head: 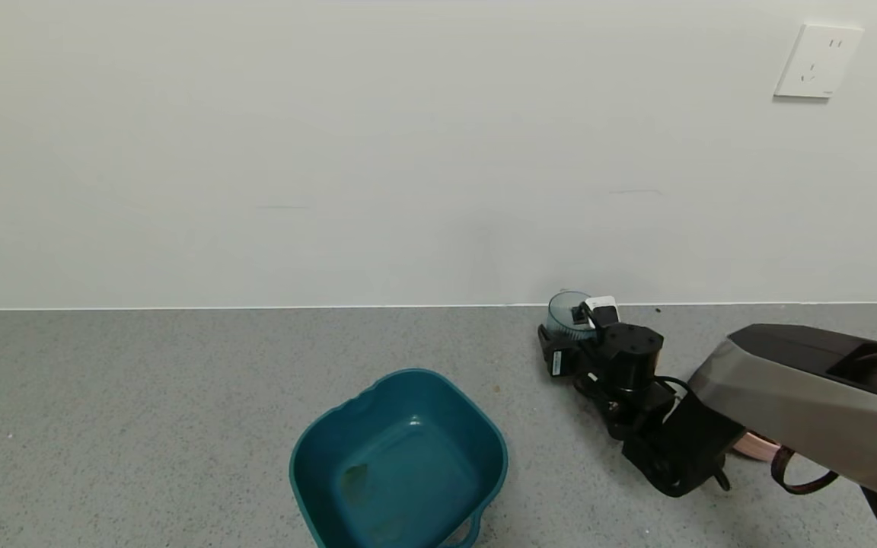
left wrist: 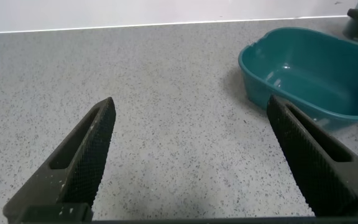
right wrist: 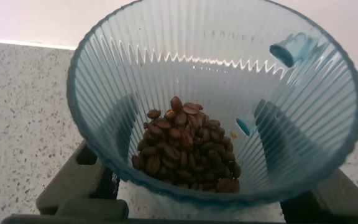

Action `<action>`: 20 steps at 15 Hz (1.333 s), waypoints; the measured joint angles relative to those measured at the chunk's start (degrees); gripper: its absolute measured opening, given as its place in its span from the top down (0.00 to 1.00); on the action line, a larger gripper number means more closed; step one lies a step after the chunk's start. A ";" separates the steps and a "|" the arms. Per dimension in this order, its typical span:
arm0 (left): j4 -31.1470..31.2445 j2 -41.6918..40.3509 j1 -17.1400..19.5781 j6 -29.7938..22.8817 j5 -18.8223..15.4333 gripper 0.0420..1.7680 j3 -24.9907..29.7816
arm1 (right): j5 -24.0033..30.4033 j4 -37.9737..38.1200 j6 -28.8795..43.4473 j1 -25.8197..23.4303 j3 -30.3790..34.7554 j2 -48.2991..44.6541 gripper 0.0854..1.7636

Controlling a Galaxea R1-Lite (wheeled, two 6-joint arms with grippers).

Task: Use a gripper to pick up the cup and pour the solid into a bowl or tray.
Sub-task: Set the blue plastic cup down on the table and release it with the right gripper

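The ribbed blue-grey cup (head: 565, 310) stands on the grey counter close to the wall, at the right. My right gripper (head: 566, 326) is shut on the cup, one finger against each side. In the right wrist view the cup (right wrist: 216, 68) fills the picture, with a heap of dark brown solid (right wrist: 188, 146) at its bottom. The black fingers (right wrist: 73, 180) show beside and through its walls. Only a pink sliver of the bowl (head: 755, 445) shows under my right arm. My left gripper (left wrist: 191, 109) is open and empty, over bare counter, and is out of the head view.
A dark teal squarish tub (head: 400, 457) sits front and centre on the counter (head: 141, 396); it also shows in the left wrist view (left wrist: 309, 68). A white wall rises behind the counter, with a socket (head: 818, 61) at the upper right.
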 joint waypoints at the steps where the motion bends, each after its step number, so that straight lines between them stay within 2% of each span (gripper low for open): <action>1: 0.00 0.00 0.00 0.00 0.00 0.01 0.00 | 0.09 0.00 0.00 0.05 -0.11 0.28 0.23; 6: 0.02 0.00 0.00 0.00 0.00 0.01 0.00 | 1.02 -0.09 -0.12 0.02 -0.11 1.13 0.23; 8: 0.02 0.00 0.00 0.00 0.00 0.01 0.00 | 1.00 -0.06 -0.15 0.05 -0.09 1.16 0.16; 13: 0.02 0.00 0.00 0.00 0.00 0.01 0.00 | 1.51 -0.05 -0.20 0.06 0.38 0.88 0.10; 17: 0.02 0.00 0.00 0.00 0.00 0.01 0.00 | 6.95 1.73 -0.22 -0.35 3.47 -2.18 0.07; 20: 0.00 0.00 0.00 0.00 0.00 0.01 0.00 | 10.95 8.41 -0.22 -1.51 6.03 -7.39 0.06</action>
